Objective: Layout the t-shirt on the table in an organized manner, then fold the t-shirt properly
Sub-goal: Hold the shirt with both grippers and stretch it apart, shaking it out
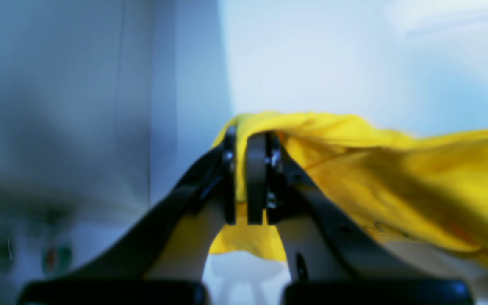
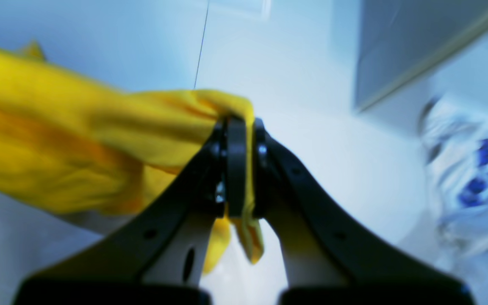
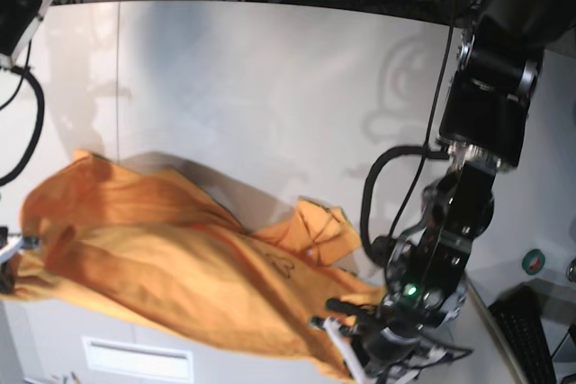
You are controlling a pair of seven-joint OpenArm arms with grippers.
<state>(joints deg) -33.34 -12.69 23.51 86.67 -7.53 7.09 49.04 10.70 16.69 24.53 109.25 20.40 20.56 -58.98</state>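
Now each claw (image 1: 241,178) (image 2: 240,165) pinches the t-shirt (image 3: 180,267).

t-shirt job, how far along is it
Early. Done: both grippers are clamped on the t-shirt, the left gripper and the right gripper each pinching an edge. In hand: stretching it out over the table. Left: it is bunched and wrinkled, not laid flat, and no fold is made.
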